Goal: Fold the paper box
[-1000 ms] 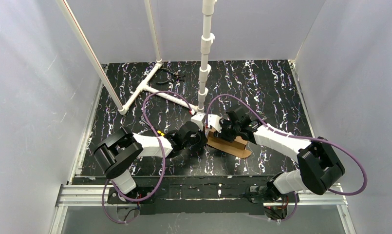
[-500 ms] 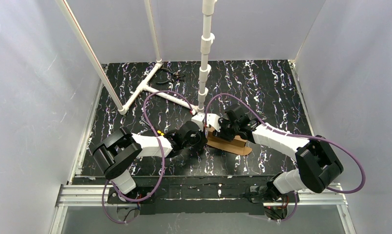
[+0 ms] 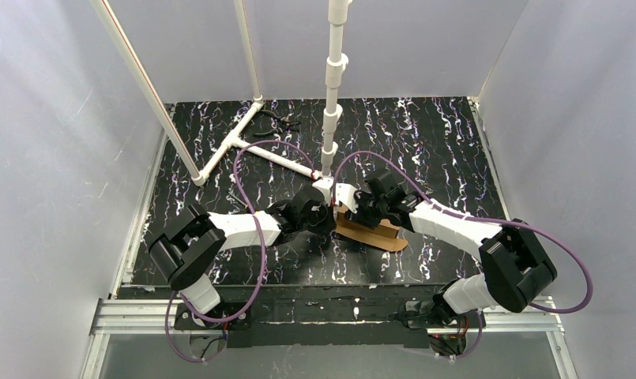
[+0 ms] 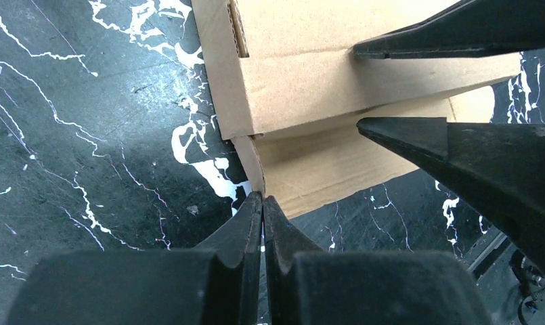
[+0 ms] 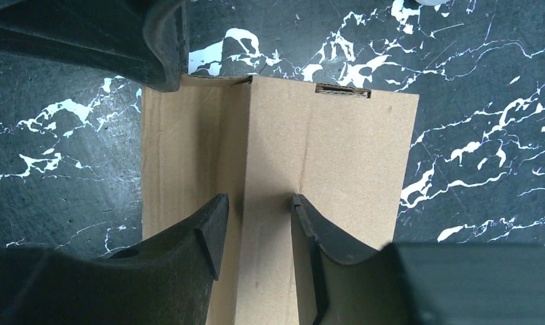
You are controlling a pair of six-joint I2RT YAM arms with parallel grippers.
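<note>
Left gripper (image 4: 263, 198) is shut and empty, its tips touching a corner of the box (image 3: 371, 234), which lies just to the near side of the tabletop's (image 3: 425, 150) centre. Right gripper (image 5: 256, 206) stands half open astride a raised fold. The cardboard looks light and stiff, probably springy at its creases, so flap edges seem the best hold. Both arms hide the box's far side, and whether the right fingers press the fold is unclear.

Top view, arm bases at 6 o'clock: paper box (image 3: 371, 230) lies on table (image 3: 433, 142) just 6-o'clock side of centre. Left gripper (image 3: 328, 216) sits at the box's 9 o'clock end, right gripper (image 3: 354, 208) over it from approx. 2 o'clock. Upright pipe post (image 3: 331, 103) stands behind box at 12; T-shaped pipe frame (image 3: 243, 147) lies at 10–11, w/ pliers (image 3: 281, 120) beyond it nr far edge.
</note>
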